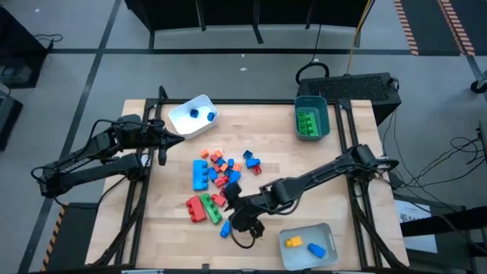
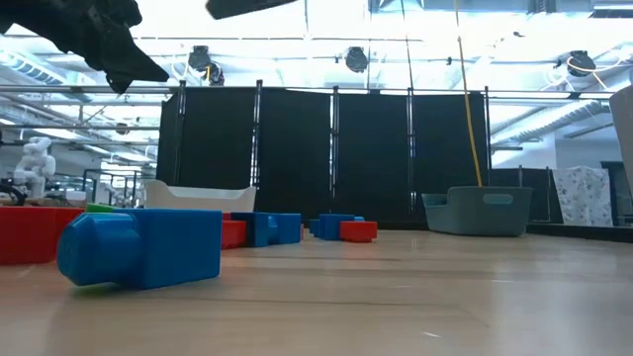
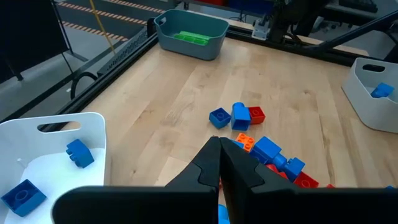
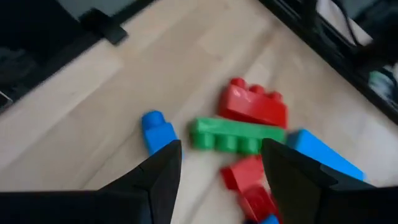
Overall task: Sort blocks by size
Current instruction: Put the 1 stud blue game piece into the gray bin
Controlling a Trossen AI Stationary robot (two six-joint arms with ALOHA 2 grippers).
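A: Where are the blocks [image 1: 217,183] right now?

B: Most lie loose in a cluster at the centre of the worktop [image 1: 304,171] in the high view: red, blue, orange and green pieces. A long blue bar [image 1: 199,173] sits on the cluster's left edge, and a red block [image 1: 195,208] touches a long green bar [image 1: 208,208] at its lower left.

A: And the trays?

B: The white tray [image 1: 192,116] at upper centre-left holds 2 blue blocks [image 1: 202,114]. The teal tray [image 1: 312,118] at upper right holds green ones [image 1: 307,122]. A grey tray [image 1: 308,245] at the bottom right holds a yellow block [image 1: 293,241] and a blue one [image 1: 316,249].

A: What is the right gripper [image 1: 242,215] doing?

B: It hangs over the lower edge of the cluster with its fingers [image 4: 163,167] spread apart, holding nothing. In its wrist view the green bar, a red block [image 4: 254,105] and a small blue block [image 4: 154,127] show between and beyond the fingers.

A: The left gripper [image 1: 169,140]?

B: It hovers just below the white tray, at the left of the worktop, with its fingers pressed together and nothing between them.

A: Anything in the low view?

B: A blue block [image 2: 138,247] lies on its side, large at the lower left.
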